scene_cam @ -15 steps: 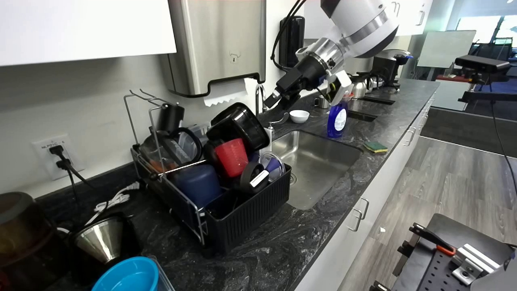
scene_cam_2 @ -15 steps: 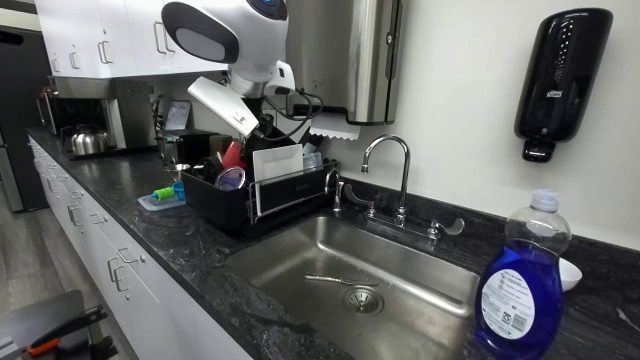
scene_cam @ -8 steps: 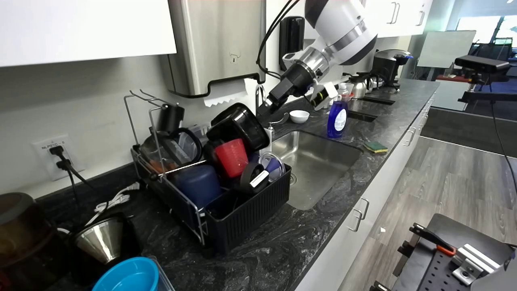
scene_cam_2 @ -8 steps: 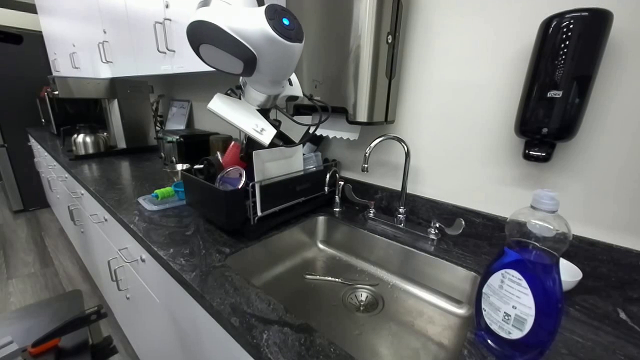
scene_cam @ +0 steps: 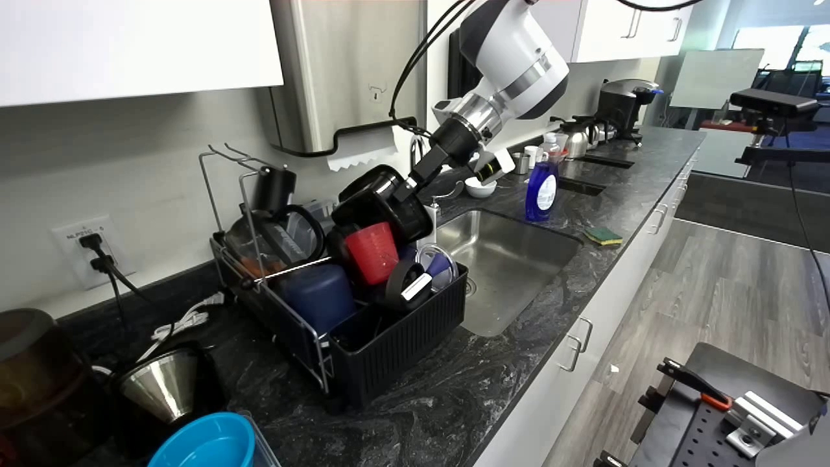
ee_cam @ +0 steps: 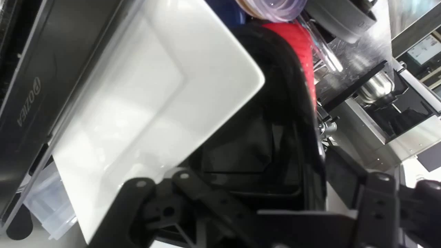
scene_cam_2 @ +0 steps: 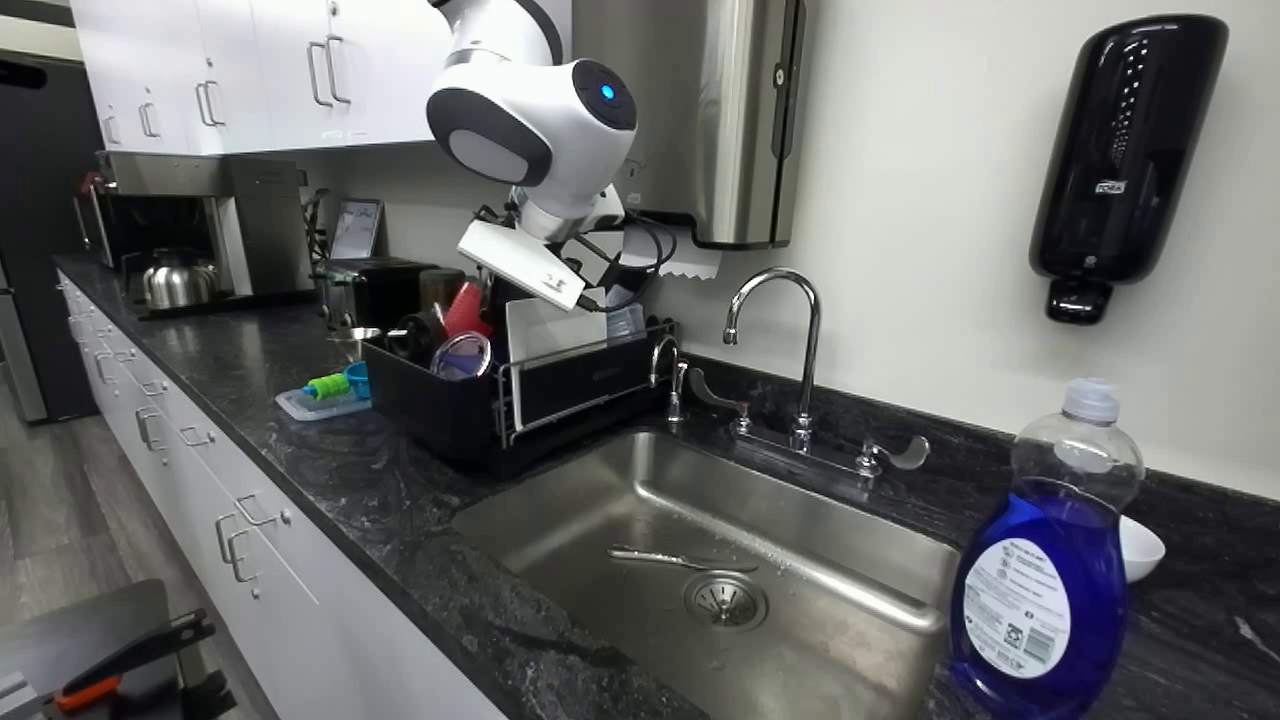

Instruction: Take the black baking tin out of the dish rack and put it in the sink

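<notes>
Tilted in the dish rack (scene_cam: 408,353), presumably to drain, the black baking tin (scene_cam: 379,209) sits close to the fingers (ee_cam: 379,193), which stand well apart, gripping nothing, likely to take its edge.

A: Tin (ee_cam: 255,144), quick?
B: Smooth, glossy (metal or plastic, can't tell).
A: Plate (ee_cam: 206,86)?
B: Smooth, glossy. Sink (scene_cam_2: 820,600): satin metal. Tap (scene_cam_2: 811,350): mirror-bright metal.
A: Red cup (scene_cam: 373,253)?
B: Plastic look, textured. Bottle (scene_cam_2: 1090,560): smooth clear plastic.
A: Counter (scene_cam: 441,395)?
B: Stone-look, faint sheen. Towel (scene_cam: 373,148): matt paper. Dispenser (scene_cam_2: 690,120): smooth metal. Floor (scene_cam: 707,305): wood-look planks.
</notes>
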`<action>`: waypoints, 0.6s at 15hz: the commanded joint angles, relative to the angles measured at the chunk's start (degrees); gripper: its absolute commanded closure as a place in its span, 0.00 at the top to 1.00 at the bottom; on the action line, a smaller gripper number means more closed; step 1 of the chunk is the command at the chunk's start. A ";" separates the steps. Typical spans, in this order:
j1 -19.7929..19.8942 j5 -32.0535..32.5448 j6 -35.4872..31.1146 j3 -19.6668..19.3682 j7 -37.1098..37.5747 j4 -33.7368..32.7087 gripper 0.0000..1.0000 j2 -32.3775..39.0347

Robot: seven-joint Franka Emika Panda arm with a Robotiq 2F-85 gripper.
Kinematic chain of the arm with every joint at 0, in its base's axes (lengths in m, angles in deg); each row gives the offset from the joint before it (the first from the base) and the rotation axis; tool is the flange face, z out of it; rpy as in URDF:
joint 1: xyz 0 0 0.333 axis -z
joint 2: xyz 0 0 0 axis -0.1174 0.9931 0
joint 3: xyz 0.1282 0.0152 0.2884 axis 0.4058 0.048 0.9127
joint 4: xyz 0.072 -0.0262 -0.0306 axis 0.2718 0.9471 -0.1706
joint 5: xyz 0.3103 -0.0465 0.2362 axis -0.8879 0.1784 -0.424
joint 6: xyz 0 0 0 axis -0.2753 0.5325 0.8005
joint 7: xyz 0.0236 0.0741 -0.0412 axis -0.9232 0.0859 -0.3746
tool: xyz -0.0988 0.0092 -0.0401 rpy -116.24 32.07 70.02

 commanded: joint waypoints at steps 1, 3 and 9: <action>2.21 -0.33 2.02 1.81 -2.03 -2.27 0.58 2.08; 2.39 -0.21 2.25 2.08 -1.97 -2.53 0.44 2.14; 2.43 0.00 3.87 2.53 -1.40 -2.73 0.02 1.36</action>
